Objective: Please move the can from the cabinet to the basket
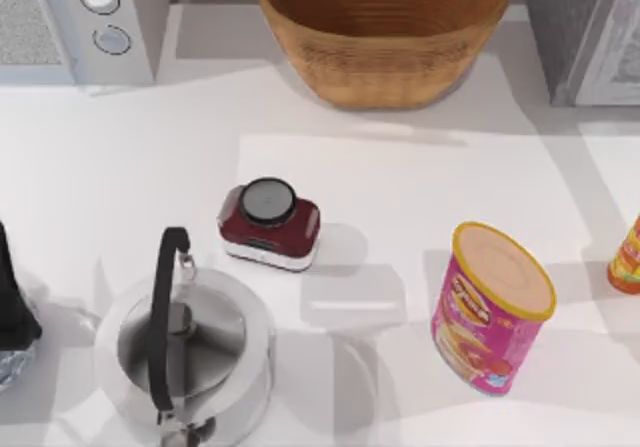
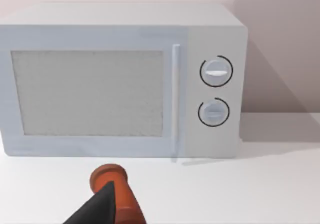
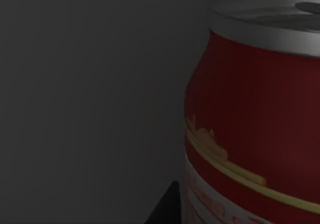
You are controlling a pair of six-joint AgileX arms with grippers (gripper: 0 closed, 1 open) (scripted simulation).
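can (image 3: 255,114): red drink can, silver top, upright, seen close up in the right wrist view against a dim grey wall; looks to be inside the cabinet, light there is low
cabinet (image 1: 585,27): grey speckled box, pale-framed door, far right corner of the worktop in the top view
basket (image 1: 385,27): big woven wicker bowl, far centre of the worktop, between microwave and cabinet; what shows of its inside has nothing in it
right gripper: one dark finger tip (image 3: 167,206) shows just beside the can's lower body; contact unclear, can't tell if the jaws are apart or together
left gripper (image 1: 15,317): dark arm part at the left edge of the top view, near the kettle; left wrist view shows a dark finger tip (image 2: 97,206) over an orange-red cylindrical object (image 2: 115,191) on the worktop; jaws state can't tell
microwave (image 2: 120,81): white, two round knobs, door closed, far left; faces the left wrist camera
kettle (image 1: 185,347): shiny steel, black handle, near left
maroon jar (image 1: 270,225): dark round lid, white base, centre of the worktop, just beyond the kettle
pink snack canister (image 1: 490,309): yellow rim, tilted, near right
orange-yellow container (image 1: 627,257): right edge of the top view, cut off by the frame
worktop (image 1: 400,187): white
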